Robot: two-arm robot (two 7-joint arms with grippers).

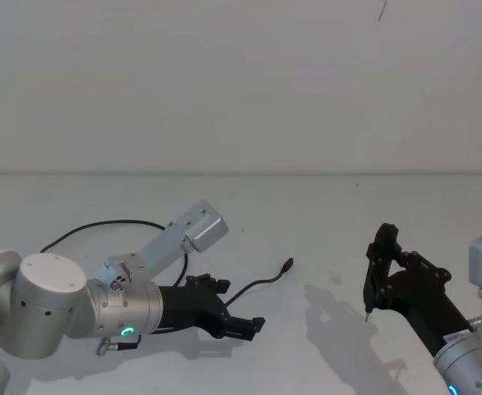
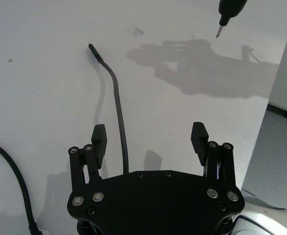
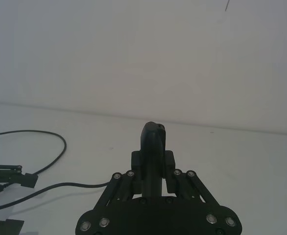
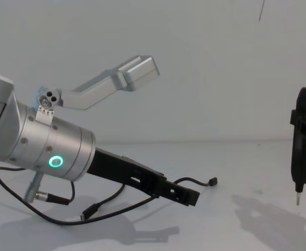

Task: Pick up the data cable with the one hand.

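The data cable [image 1: 261, 284] is a thin black cord lying on the white table, its small plug [image 1: 289, 265] pointing right. Its far part loops back behind my left arm [image 1: 101, 224]. My left gripper [image 1: 237, 306] hovers low over the cord and is open. In the left wrist view the data cable [image 2: 118, 107] runs up between the two fingers [image 2: 99, 139], closer to one of them, untouched. From the chest the data cable [image 4: 142, 201] passes under the left gripper [image 4: 181, 196]. My right gripper [image 1: 386, 267] is off to the right, shut on a slim black tool [image 1: 381, 247].
The tool's pointed tip [image 1: 366, 313] hangs just above the table, right of the plug. A short lead with a silver barrel plug [image 4: 42, 196] hangs from my left arm. The table's far edge [image 1: 241, 173] meets a plain wall.
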